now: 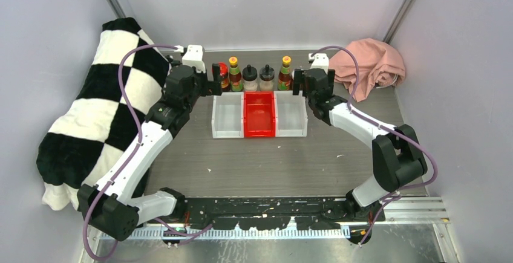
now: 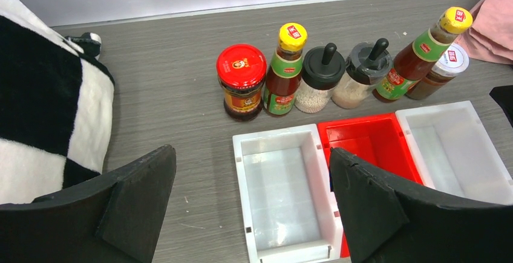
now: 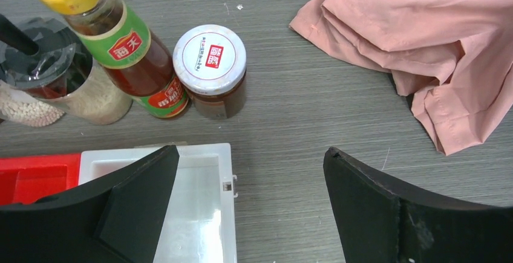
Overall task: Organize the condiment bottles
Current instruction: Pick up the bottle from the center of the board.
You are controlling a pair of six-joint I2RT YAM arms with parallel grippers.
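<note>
A: How do the left fingers stand?

B: The left gripper [image 2: 252, 160] is spread wide and holds nothing. It hangs at the left end of the bottle row, just beside the red-lidded jar [image 2: 241, 81].

A: And the right?

B: The right gripper [image 3: 251, 154] also gapes wide and holds nothing. It is at the row's right end, near the white-lidded jar [image 3: 210, 69].

A: Where are the bottles?

B: They all stand on the table [image 1: 272, 160] in one line behind the bins. After the red-lidded jar come the left sauce bottle [image 2: 285, 72], left shaker [image 2: 320, 78], right shaker [image 2: 363, 75] and right sauce bottle [image 2: 417, 57], then the white-lidded jar.

A: And around them?

B: The red bin [image 2: 357, 124] sits between the left white bin [image 2: 275, 141] and the right white bin [image 2: 435, 109], walls touching. A pink cloth [image 3: 423, 45] lies far right and a checkered blanket [image 2: 48, 106] lies left.
</note>
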